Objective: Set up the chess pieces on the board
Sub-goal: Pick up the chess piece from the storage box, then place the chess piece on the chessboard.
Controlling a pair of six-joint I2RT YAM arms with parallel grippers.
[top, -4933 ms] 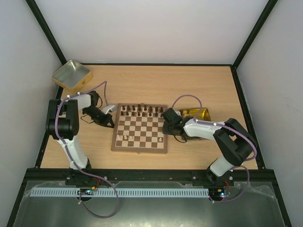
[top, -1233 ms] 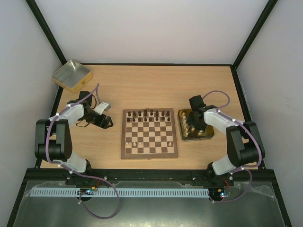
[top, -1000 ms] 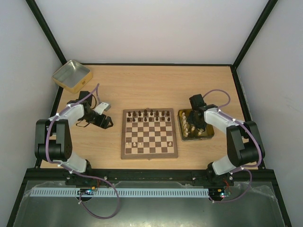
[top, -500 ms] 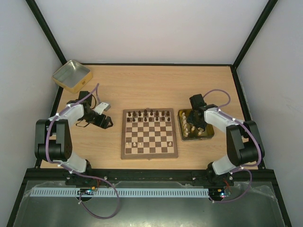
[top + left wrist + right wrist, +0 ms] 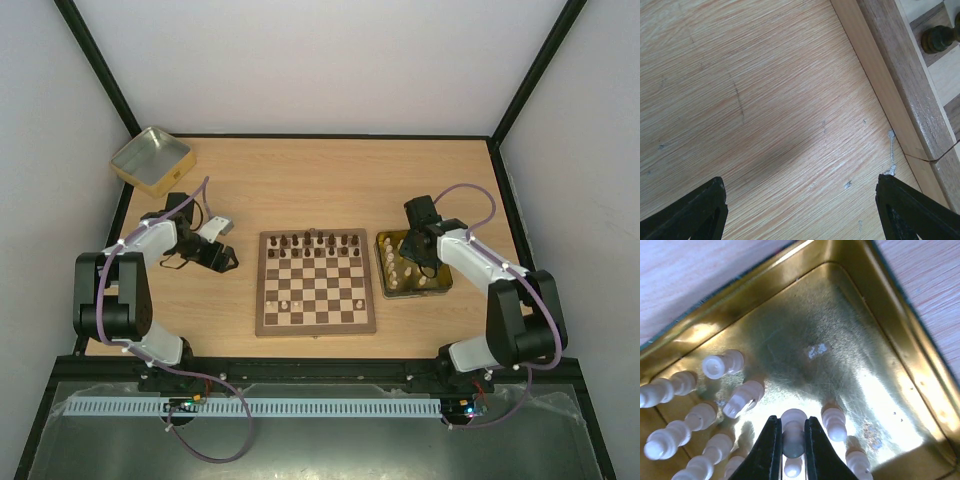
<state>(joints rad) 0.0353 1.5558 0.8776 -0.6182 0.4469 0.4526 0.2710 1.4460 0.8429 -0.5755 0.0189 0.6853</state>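
Centrally the board (image 5: 317,322) lies on the table (image 5: 300,180), dark chessmen (image 5: 315,240) along its far rows; right of it sits the gold tin (image 5: 441,287) holding the loose chess pieces (image 5: 742,397). The right arm (image 5: 470,255) reaches over the tin, wrist tipped steeply down. Its right gripper (image 5: 791,421) is pinched onto one cream piece (image 5: 793,415) among close neighbours, so a straight upward lift looks safest. The left gripper (image 5: 799,187) gapes wide, empty, beside the board's left edge.

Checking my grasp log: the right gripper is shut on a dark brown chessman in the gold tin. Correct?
Not quite. The right wrist view shows the right gripper shut on a cream-white chessman, not a dark brown one; it is indeed in the gold tin.
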